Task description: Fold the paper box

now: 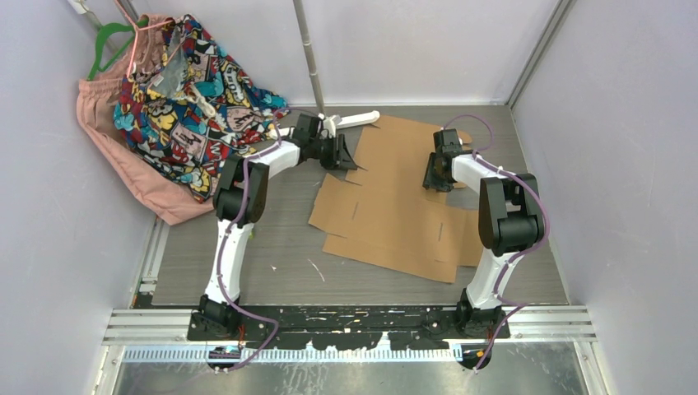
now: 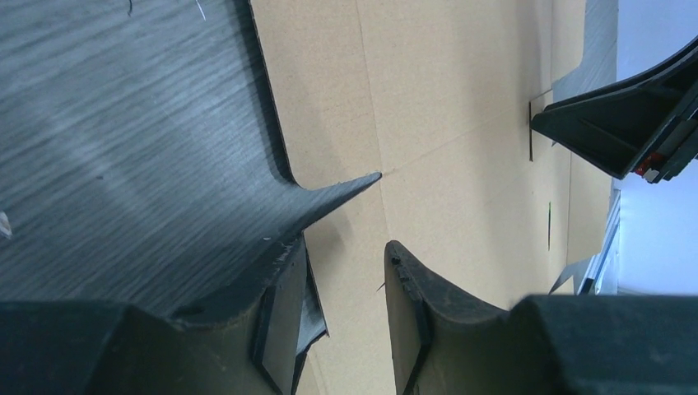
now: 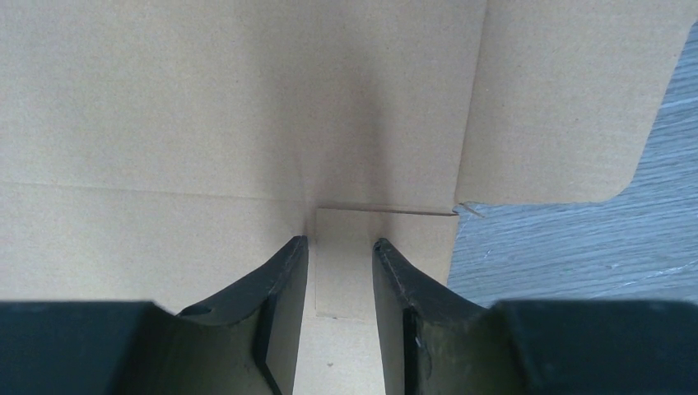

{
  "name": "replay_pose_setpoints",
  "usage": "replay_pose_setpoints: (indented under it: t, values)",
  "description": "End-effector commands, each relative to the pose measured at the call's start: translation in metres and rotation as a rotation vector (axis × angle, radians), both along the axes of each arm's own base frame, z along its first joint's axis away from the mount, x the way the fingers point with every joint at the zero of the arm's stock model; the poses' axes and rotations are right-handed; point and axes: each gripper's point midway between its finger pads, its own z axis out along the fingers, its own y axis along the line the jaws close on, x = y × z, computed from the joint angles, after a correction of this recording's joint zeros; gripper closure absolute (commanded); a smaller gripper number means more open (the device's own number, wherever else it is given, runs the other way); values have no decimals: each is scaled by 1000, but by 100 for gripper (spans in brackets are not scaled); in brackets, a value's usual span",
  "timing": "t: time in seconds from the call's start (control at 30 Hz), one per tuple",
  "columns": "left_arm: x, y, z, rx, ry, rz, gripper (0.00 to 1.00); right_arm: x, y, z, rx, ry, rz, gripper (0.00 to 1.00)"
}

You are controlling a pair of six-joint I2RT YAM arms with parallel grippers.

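Both pincers stand half open and empty: left gripper (image 2: 337,247) at the flat box's (image 1: 395,206) left edge, right gripper (image 3: 339,240) above a tab (image 3: 387,224), on the tabletop's (image 1: 370,286) right half. Pinch flaps close to creases, lifting evenly.

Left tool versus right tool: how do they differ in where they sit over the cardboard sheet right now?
The left tool straddles the notched edge of the cardboard sheet, one finger over the table; the right tool is wholly over cardboard, straddling a small cut tab. The left tool is at the sheet's left side, the right tool at its right. Both have jaws partly apart, clamping nothing.
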Motion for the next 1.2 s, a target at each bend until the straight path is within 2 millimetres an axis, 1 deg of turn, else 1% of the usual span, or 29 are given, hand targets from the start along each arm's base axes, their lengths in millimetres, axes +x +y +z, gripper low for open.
replay_pose_setpoints:
  t: [0.0,0.13,0.27,0.33,0.5,0.73,0.93,1.07,1.17]
  values:
    - [-15,-17,35,-45,-31,-40,59,-23,9,-14,31,88,17,59]
    - [-20,-25,49,-53,-50,-49,59,-23,10,-15,35,89,13,59]
    - [-26,-37,62,-51,-76,-66,59,-23,10,-14,36,88,12,59]
    - [-29,-44,66,-50,-79,-75,59,-23,11,-14,39,87,13,59]
    - [-36,-57,70,-51,-85,-93,59,-23,10,-12,37,87,13,59]
    - [-49,-73,71,-19,-96,-122,59,-20,12,-11,46,84,15,58]
    - [-55,-79,65,43,-106,-138,59,-20,15,-12,52,90,17,58]
    - [-57,-82,69,88,-129,-137,59,-21,15,-13,44,97,19,58]
    - [-59,-84,68,164,-149,-143,59,-21,13,-13,18,109,21,57]
